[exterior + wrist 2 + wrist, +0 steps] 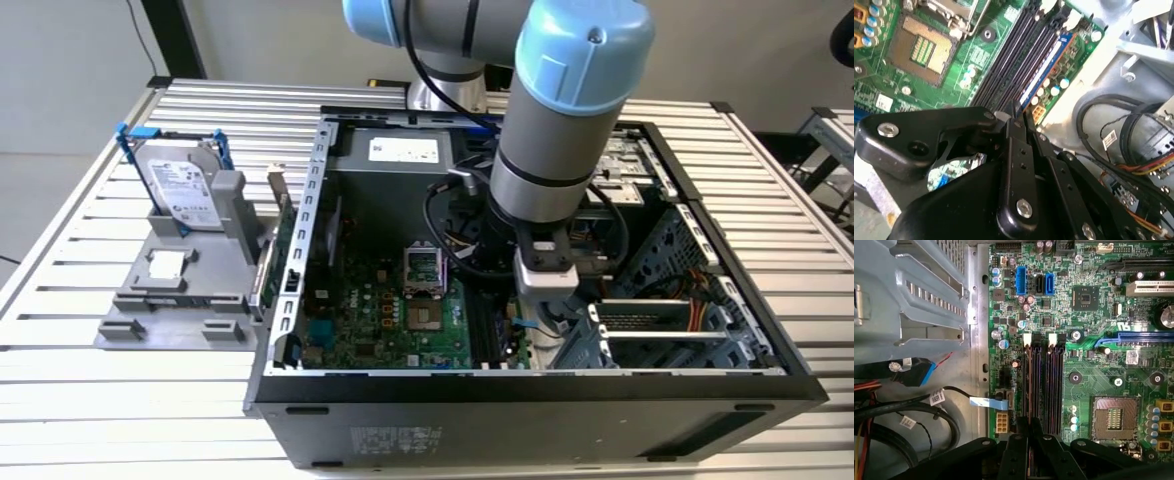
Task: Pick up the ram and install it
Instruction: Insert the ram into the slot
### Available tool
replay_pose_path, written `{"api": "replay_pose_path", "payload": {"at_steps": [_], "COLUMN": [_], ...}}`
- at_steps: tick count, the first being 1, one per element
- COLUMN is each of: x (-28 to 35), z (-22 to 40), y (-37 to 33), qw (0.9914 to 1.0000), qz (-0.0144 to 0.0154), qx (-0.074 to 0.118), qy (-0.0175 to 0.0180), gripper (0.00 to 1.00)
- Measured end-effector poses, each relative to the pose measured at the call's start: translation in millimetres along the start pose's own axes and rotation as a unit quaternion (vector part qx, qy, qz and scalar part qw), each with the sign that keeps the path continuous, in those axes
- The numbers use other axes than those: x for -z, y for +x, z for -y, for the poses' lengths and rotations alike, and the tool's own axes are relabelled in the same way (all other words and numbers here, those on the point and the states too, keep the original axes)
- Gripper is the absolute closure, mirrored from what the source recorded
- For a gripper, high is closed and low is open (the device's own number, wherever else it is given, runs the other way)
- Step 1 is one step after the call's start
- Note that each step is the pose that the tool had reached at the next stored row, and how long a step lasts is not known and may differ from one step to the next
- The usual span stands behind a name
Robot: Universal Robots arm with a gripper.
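Gripper (pixel 1015 117), fingers together, hovers over the memory slots (pixel 1032 385), lower centre in the exterior view; clamping the ram or not, I cannot tell. Seating seems in hand, needing square alignment

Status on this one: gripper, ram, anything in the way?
Gripper low in the case, over the memory slots. Cannot tell if it holds the ram. Cables beside the board, off the slots.

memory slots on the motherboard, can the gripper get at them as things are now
Probably yes. In the first wrist view the gripper hangs right over the black memory slots, with nothing lying across them; the cables and the metal cage sit off to the side.
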State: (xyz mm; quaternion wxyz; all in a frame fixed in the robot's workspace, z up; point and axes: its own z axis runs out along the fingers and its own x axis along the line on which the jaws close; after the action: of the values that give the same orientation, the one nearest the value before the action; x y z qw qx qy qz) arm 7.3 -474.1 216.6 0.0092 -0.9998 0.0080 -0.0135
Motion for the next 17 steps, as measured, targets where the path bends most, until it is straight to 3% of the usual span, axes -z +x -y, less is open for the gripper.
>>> {"api": "replay_pose_path", "payload": {"at_steps": [17], "x": [-4.8], "z": [0.5], "y": [0.1], "qw": [0.99999], "qz": [-0.0035], "qx": [0.001], "qy": [0.0000], "gripper": [1.00]}}
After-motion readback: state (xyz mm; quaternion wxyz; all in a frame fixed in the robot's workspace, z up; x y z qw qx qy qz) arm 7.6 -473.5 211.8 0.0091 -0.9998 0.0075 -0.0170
